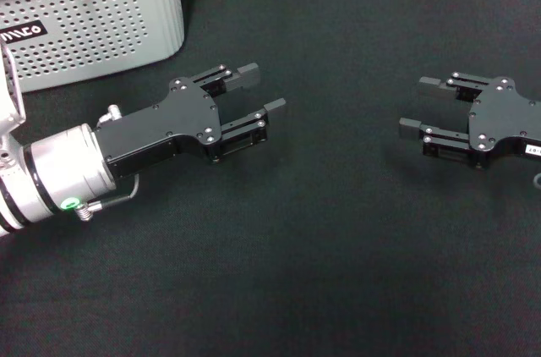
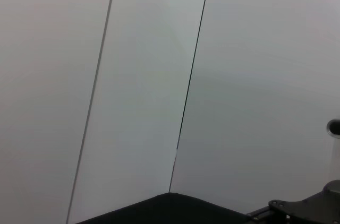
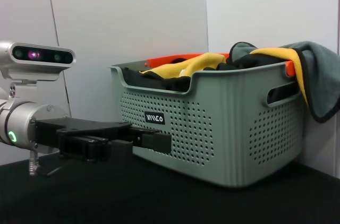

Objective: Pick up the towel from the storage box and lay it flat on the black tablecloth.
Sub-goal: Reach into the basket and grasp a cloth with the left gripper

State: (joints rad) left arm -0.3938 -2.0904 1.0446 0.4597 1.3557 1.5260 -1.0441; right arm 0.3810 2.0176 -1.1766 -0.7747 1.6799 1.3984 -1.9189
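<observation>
Left hand (image 1: 258,95) hovered low over the black tablecloth (image 1: 321,230), fingers apart, nothing between them; the storage box (image 1: 101,31) stood just behind and outboard of it, near but not touching. The towel (image 3: 313,75) lay bunched inside the box, grey-teal side and yellow-orange reverse both showing, one corner draped over the rim at the far end from the left hand. Right hand (image 1: 418,105) sat well apart from the left, also low over the cloth, fingers apart and empty, pointed toward the left hand and box.
</observation>
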